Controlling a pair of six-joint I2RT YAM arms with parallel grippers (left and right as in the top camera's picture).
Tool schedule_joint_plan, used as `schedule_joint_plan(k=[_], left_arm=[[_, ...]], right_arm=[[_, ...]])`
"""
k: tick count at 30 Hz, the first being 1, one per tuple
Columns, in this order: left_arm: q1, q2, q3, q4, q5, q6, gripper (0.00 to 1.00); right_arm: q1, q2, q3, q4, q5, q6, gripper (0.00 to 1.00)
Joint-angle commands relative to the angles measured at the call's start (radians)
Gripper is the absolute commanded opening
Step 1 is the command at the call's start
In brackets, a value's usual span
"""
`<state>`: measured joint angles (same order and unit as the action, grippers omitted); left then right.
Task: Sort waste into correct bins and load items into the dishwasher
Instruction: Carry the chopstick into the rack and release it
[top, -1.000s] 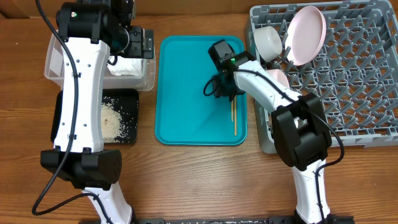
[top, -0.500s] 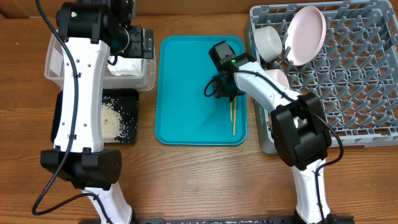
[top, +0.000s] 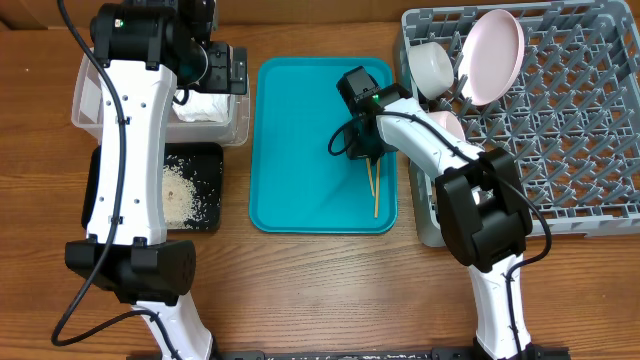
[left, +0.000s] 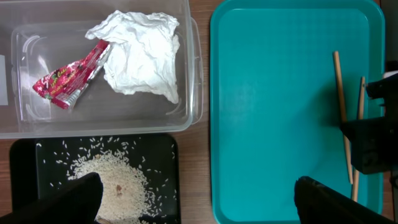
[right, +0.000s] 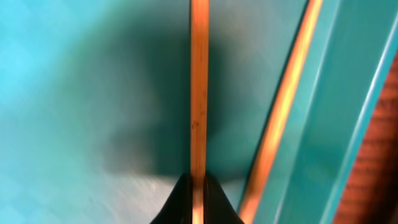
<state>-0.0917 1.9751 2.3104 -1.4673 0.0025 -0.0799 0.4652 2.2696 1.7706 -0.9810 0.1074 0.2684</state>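
My right jaws pinch one chopstick (right: 199, 93); it's light, stiff and slick, so I'd hold mid-length to stop pivoting; left jaws wide apart, empty.

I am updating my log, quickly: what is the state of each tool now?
Left tool: open, holding nothing.
Right tool: closed on one chopstick.

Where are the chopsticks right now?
In the overhead view, the chopsticks lie near the teal tray's right edge, one pinched in the right gripper.
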Motion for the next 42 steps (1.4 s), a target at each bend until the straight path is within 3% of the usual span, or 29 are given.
schedule_joint_plan(k=[1,13,17,27,33,42], left_arm=[[-0.008,0.000,0.013,0.002,-0.010,-0.018,1.00],[-0.008,0.000,0.013,0.002,-0.010,-0.018,1.00],[-0.008,0.000,0.013,0.002,-0.010,-0.018,1.00],[-0.008,0.000,0.013,0.002,-0.010,-0.018,1.00],[-0.008,0.000,0.013,0.002,-0.011,-0.018,1.00],[-0.008,0.000,0.013,0.002,-0.010,-0.018,1.00]], right_arm=[[-0.005,0.040,0.065,-0.055,-0.012,0.000,0.04],[-0.010,-0.095,0.543,-0.401,-0.034,-0.015,0.04],[-0.035,-0.175,0.614,-0.484,-0.032,-0.015,0.04],[-0.196,-0.360,0.610,-0.713,0.054,-0.062,0.04],[-0.326,-0.379,0.489,-0.707,0.086,-0.178,0.04],[-0.452,-0.379,0.159,-0.593,0.084,-0.356,0.04]])
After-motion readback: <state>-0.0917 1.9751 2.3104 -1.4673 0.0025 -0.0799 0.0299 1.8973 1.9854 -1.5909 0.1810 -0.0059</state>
